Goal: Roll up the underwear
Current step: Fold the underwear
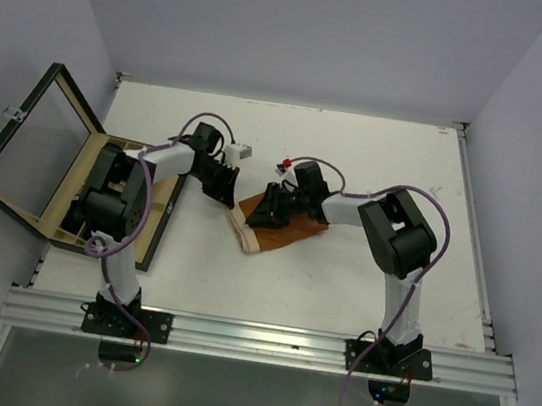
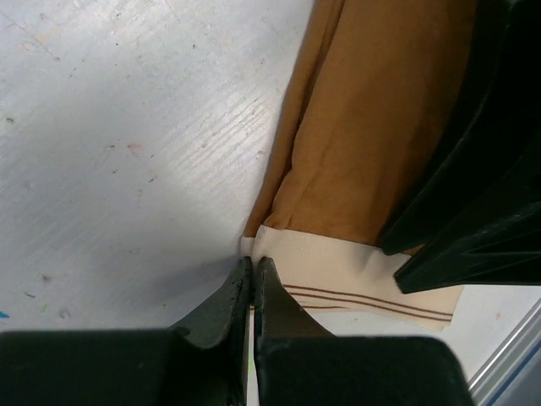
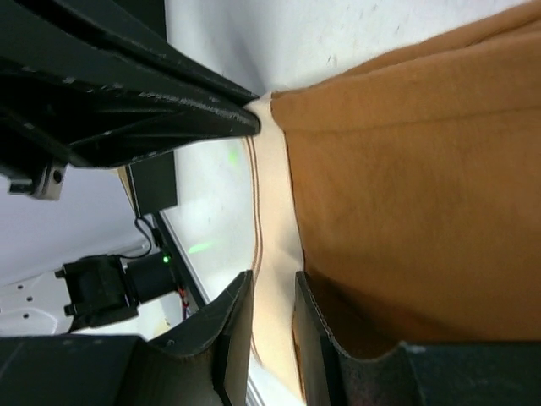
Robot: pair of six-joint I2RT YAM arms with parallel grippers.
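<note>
The orange-brown underwear (image 1: 288, 228) lies on the white table, its cream striped waistband (image 1: 244, 237) towards the near left. My left gripper (image 1: 227, 197) is shut on the waistband's corner; in the left wrist view its jaws (image 2: 252, 269) pinch the cream edge (image 2: 338, 271). My right gripper (image 1: 268, 213) sits on the cloth's left part. In the right wrist view its fingers (image 3: 272, 288) are opening around the cream waistband (image 3: 272, 211), beside the orange cloth (image 3: 406, 186). The other garments are not clearly visible.
The wooden box (image 1: 162, 223) with its glass lid (image 1: 32, 144) open stands at the left edge, partly hidden by the left arm. A small white object (image 1: 241, 151) and a small red item (image 1: 285, 162) are parts of my wrists.
</note>
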